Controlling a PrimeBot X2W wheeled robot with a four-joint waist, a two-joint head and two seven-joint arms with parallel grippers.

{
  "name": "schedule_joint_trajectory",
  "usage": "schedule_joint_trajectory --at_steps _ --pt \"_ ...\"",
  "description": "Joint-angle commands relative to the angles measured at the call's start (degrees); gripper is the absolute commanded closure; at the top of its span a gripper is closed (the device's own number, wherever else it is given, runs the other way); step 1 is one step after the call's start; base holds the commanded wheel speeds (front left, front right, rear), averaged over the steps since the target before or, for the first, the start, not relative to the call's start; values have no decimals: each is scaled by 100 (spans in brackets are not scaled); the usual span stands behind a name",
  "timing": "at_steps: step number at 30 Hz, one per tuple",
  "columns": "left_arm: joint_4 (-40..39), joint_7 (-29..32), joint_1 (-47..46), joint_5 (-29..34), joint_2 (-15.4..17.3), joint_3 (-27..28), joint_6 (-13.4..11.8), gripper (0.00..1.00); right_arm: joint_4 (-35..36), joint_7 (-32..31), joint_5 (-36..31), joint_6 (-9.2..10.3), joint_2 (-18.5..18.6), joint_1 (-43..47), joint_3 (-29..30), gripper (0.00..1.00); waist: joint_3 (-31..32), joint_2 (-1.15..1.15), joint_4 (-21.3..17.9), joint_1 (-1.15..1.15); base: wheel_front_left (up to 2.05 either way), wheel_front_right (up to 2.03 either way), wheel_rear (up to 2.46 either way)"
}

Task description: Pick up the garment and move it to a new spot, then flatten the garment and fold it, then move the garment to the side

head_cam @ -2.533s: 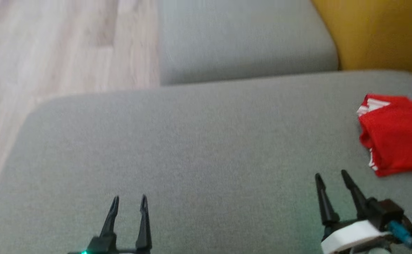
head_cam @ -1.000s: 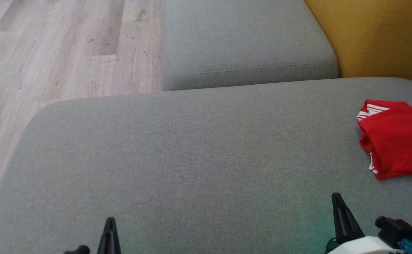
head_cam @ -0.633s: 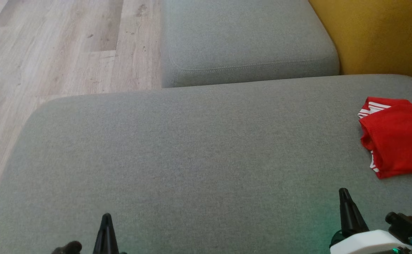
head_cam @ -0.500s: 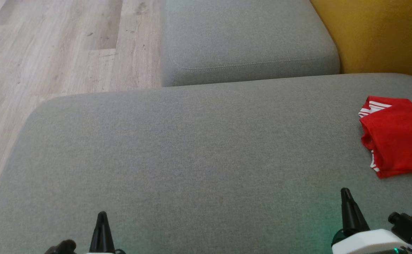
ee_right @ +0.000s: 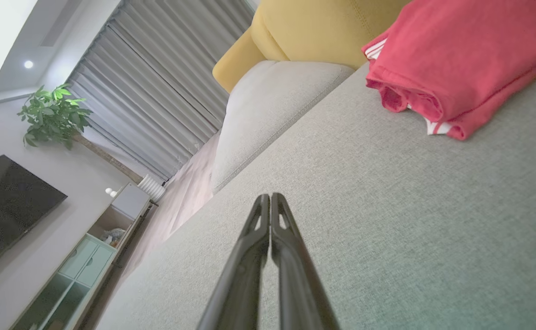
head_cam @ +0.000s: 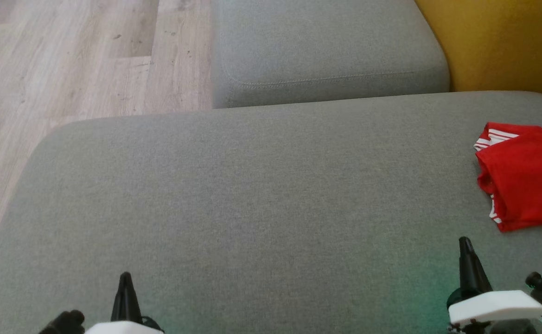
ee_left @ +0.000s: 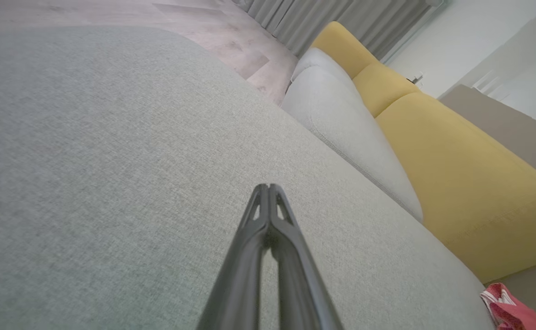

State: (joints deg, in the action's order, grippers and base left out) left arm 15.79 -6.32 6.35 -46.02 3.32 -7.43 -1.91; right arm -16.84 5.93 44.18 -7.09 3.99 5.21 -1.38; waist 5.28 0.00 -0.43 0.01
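Right gripper (head_cam: 464, 241) is closed on nothing. In the right wrist view its two dark fingers are pressed together at the tips (ee_right: 270, 196), low over the big grey fabric sofa cushion (head_cam: 252, 195). Left gripper (head_cam: 124, 276) is also closed and empty, its tips meeting in the left wrist view (ee_left: 268, 187). It sits at the lower left, over bare cushion.

The red garment with white stripe trim (head_cam: 526, 185) lies on the same cushion at its far right side, forward and to the right of the right gripper and apart from it. It looks like a compact, layered fold rather than a loose heap. A rounded folded edge faces left toward the cushion's middle, and the striped trim shows at the far-left corner and along the near-left edge. The right wrist view shows stacked layers (ee_right: 455, 59). In the left wrist view only a corner of it shows (ee_left: 511, 311).

The head view's frame edge cuts off its right part, so I cannot tell its long axis for sure.

The right arm is clearly the nearer one; the left is well apart, across most of the cushion.

Judgement: the fold looks done and the garment is already off to the side, so the task reads as near its end. Any further nudge would suit the right gripper, reaching forward-right.

Behind are a smaller grey cushion (head_cam: 322, 46), a yellow sofa back (head_cam: 498, 41) and a pale wood floor (head_cam: 66, 60).
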Motion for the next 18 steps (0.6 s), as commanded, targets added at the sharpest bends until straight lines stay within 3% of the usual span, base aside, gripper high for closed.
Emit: schedule_joint_trajectory --at_steps 1,18 --pt "-185 25 -343 -133 62 136 74 100 214 -44 152 -18 -11 -354 -7 100 -8 0 1 0 0 0 0" --pt "-185 316 -577 -1344 68 418 300 100 232 -347 1377 -24 -27 -558 188 100 -149 0 12 -1 0 0 0"
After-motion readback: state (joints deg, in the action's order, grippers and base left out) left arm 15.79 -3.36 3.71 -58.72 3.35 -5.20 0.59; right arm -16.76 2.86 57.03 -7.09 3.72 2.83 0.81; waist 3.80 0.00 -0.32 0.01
